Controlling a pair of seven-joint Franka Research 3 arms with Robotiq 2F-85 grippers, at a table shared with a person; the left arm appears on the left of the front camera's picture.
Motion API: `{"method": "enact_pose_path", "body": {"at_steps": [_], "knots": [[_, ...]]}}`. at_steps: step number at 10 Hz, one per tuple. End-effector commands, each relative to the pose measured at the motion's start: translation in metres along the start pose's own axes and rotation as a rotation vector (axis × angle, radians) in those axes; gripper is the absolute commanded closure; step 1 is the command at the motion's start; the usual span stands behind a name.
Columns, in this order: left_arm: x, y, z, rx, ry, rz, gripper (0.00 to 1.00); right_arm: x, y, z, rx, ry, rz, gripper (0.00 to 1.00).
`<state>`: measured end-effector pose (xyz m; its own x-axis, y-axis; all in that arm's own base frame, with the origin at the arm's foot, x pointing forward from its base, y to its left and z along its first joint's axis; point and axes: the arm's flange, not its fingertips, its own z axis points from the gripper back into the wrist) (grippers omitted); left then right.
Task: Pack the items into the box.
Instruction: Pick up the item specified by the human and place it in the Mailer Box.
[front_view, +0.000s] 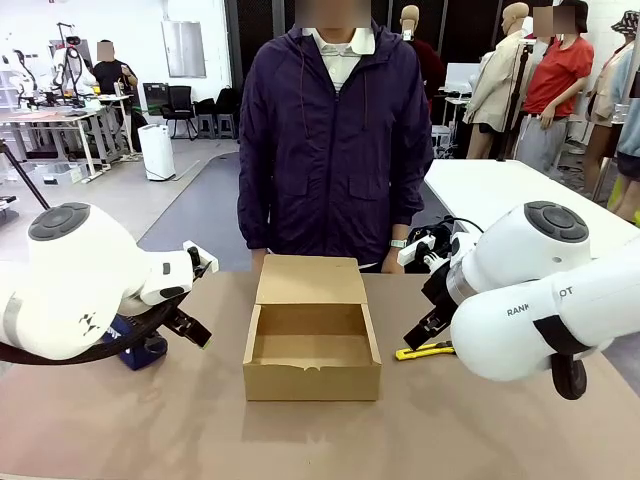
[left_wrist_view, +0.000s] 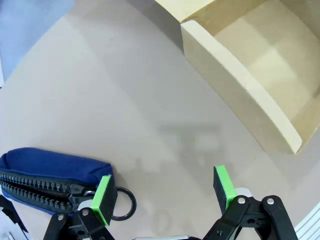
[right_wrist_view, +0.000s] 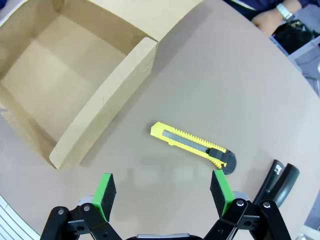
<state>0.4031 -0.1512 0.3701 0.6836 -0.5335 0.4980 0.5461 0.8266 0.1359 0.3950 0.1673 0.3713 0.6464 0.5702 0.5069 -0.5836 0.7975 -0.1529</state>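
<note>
Hovering both claws over the table (front_view: 480, 430), nothing gripped in either.

Left claw (left_wrist_view: 163, 192): fingers spread wide, only air between the pads. A blue zip pouch (left_wrist_view: 45, 172) sits at the pad on the left of my wrist view, with its ring pull (left_wrist_view: 123, 202) just inside that pad. Can't tell if the pad touches it. The box (left_wrist_view: 235, 85) is ahead and off to the right of this claw, well apart, lid flap open.

Right claw (right_wrist_view: 162, 192): also spread wide. The yellow utility knife (right_wrist_view: 192, 145) lies flat just ahead of it, nearer the right-side pad. Its black end is toward that pad and its yellow tip points at the box, which is ahead-left and apart from the knife. The black oblong gadget (right_wrist_view: 281, 179) lies outside the right-side pad, near the knife's black end, not touching. A person's hand (right_wrist_view: 270, 17) with a wristwatch is far ahead at the table edge.
</note>
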Motion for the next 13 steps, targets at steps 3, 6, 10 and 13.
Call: {"method": "enact_pose_path", "body": {"at_steps": [3,6,10,13], "knots": [[0.000,0.000,0.000,0.000,0.000,0.000,0.00,0.000,0.000,0.000,0.000,0.000,0.000,0.00],[0.029,0.011,0.082,-0.278,-0.007,0.305,0.00,0.036,-0.023,0.098,0.250,-0.017,-0.418,0.00],[-0.017,0.136,0.189,-0.845,-0.239,0.770,0.00,-0.029,-0.129,0.227,0.705,-0.154,-0.753,0.00],[-0.151,0.246,0.197,-0.991,-0.523,1.165,0.00,-0.163,-0.203,0.233,0.720,-0.375,-1.138,0.00]]}}
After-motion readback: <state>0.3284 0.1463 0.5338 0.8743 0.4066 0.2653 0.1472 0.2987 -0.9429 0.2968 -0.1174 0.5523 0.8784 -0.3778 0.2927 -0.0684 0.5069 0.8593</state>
